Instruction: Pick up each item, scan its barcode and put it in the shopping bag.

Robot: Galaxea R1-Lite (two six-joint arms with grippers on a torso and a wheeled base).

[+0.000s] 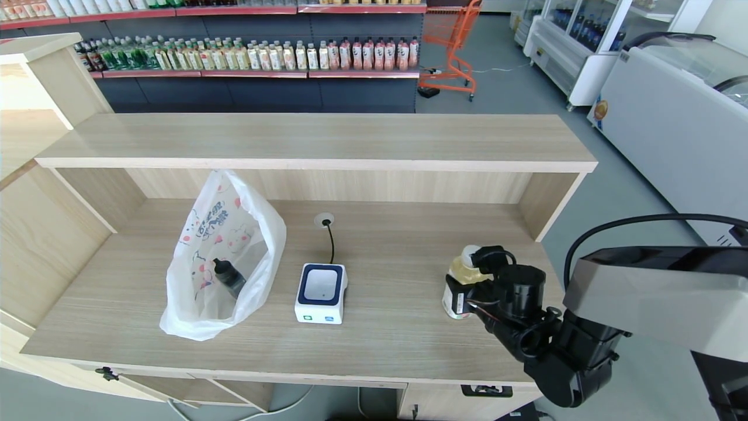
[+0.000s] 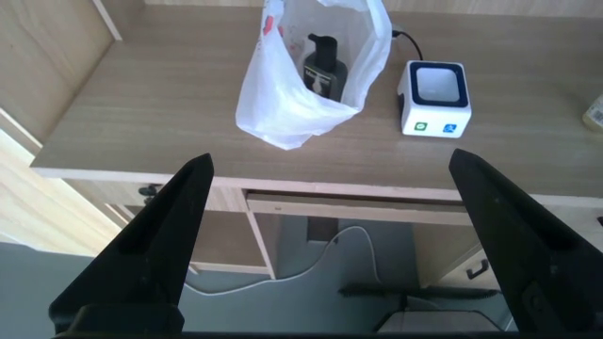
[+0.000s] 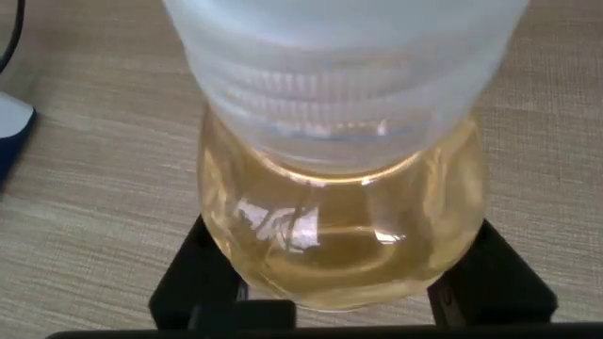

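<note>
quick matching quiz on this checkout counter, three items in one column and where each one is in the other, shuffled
1 dark pump bottle
2 white-and-blue square scanner
3 clear bottle of pale yellow drink

A gripped by the right gripper
B middle of the wooden counter
C inside the white plastic shopping bag

Pairs: 1-C, 2-B, 3-A

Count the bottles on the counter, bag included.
2. A dark bottle inside the shopping bag, left side of the counter; a yellow-drink bottle standing at the right gripper, on the counter's right. The bag may hide more.
</note>
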